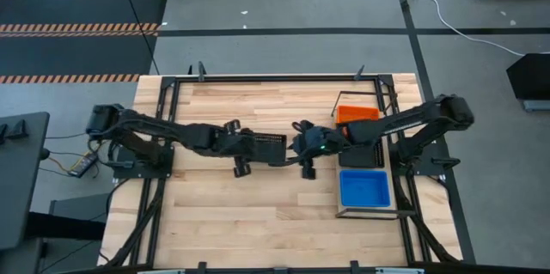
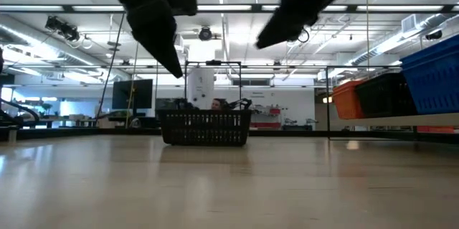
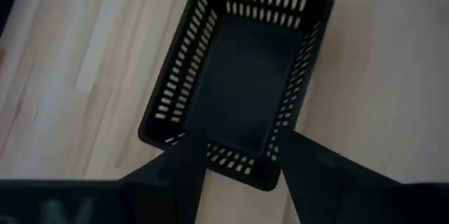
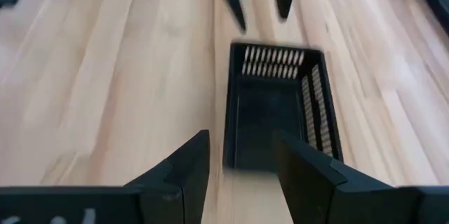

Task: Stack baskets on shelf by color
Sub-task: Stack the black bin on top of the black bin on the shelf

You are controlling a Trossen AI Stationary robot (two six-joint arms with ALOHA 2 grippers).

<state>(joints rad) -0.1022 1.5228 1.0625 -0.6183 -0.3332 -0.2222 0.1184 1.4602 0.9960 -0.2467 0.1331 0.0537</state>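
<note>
A black basket (image 1: 270, 147) stands on its bottom in the middle of the wooden table, and shows in the low view (image 2: 206, 127). My left gripper (image 1: 250, 147) is open and hovers above the basket's left end, clear of it (image 2: 174, 69); its fingers straddle that end in the left wrist view (image 3: 238, 175). My right gripper (image 1: 297, 147) is open and hangs higher (image 2: 264, 42), to the basket's right (image 4: 238, 168). The shelf (image 1: 369, 215) at the right holds an orange basket (image 1: 357, 114), a black basket (image 1: 361, 155) and a blue basket (image 1: 365, 188).
The shelf's black wire frame (image 2: 328, 100) stands above the table on the right, its baskets raised off the tabletop. Bare tabletop (image 1: 241, 214) lies toward the near edge and toward the far edge (image 1: 258, 102). A person shows in the room behind the basket (image 2: 215, 104).
</note>
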